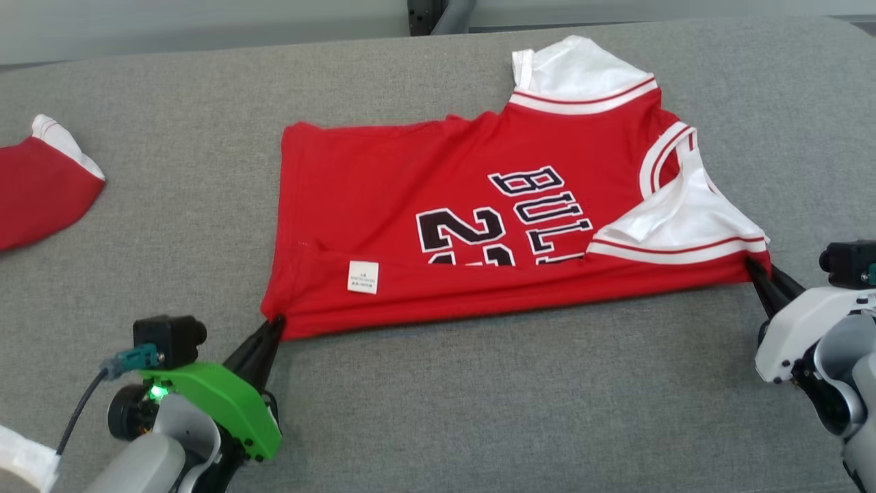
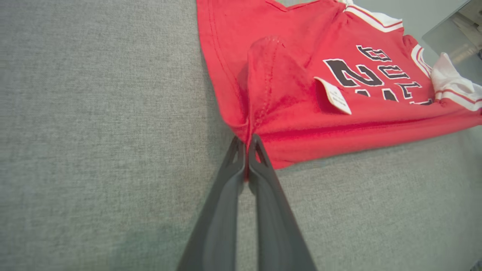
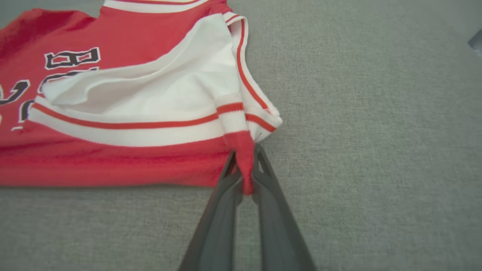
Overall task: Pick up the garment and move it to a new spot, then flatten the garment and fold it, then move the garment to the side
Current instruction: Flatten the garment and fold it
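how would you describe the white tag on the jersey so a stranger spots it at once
A red jersey with black lettering lies on the grey fabric surface. Near its front edge, toward the corner pinched by the left tool, sits the tag. It is a white square with tiny print, unlike the striped white trim at the other end.

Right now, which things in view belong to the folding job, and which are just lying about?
In the job: red jersey, lying on the grey surface; left gripper, shut on its hem corner; right gripper, shut on its shoulder corner.
Lying about: second red garment, at the left edge, apart from the jersey.
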### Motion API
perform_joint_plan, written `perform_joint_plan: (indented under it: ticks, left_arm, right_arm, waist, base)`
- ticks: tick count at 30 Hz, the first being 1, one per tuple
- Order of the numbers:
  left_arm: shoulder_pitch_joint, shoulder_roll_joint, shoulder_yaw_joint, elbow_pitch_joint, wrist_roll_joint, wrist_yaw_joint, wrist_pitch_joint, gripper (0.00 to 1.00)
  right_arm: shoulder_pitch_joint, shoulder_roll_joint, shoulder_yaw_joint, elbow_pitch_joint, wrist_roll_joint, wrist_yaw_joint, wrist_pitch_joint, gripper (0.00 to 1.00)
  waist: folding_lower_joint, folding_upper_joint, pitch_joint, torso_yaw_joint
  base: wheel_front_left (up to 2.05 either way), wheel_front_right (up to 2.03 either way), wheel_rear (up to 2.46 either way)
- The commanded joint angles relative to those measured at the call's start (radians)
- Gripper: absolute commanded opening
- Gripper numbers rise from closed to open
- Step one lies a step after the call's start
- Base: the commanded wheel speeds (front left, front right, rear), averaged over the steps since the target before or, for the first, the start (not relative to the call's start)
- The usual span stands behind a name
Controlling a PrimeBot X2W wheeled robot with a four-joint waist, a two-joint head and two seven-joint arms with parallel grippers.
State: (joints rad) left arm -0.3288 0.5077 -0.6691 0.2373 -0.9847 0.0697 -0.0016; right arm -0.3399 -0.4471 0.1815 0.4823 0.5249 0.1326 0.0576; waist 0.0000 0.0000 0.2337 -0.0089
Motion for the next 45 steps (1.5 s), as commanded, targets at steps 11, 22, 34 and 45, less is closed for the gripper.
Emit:
perform_joint_plan:
  ticks: [11, 22, 34, 45]
  left_arm:
    - [0.307, 0.091, 0.045, -0.306, -0.051, 0.173, -0.052, 0.00]
    - [0.395, 0.035, 0.039, -0.325, -0.097, 0.209, -0.076, 0.00]
    - [0.385, 0.071, 0.077, -0.327, -0.080, 0.228, -0.102, 1.00]
    - [0.153, 0.117, 0.101, -0.347, -0.013, 0.216, -0.040, 1.00]
  right_arm:
    - [0.279, -0.040, -0.103, -0.267, 0.047, -0.004, 0.097, 0.00]
    - [0.341, 0.045, -0.123, -0.325, 0.030, -0.003, 0.149, 0.00]
    - [0.303, 0.038, -0.214, -0.337, 0.020, -0.002, 0.110, 1.00]
    - [0.077, 0.004, -0.174, -0.403, -0.045, -0.002, 0.188, 1.00]
  waist:
    - [0.0000, 0.0000, -0.019, -0.033]
    - [0.0000, 0.0000, 0.002, -0.044]
    - [0.0000, 0.0000, 0.017, -0.037]
    - [0.0000, 0.0000, 0.104, -0.024]
  base:
    - [0.00, 0.00, 0.00]
    - [0.00, 0.00, 0.00]
    - [0.00, 0.00, 0.00]
    - [0.00, 0.00, 0.00]
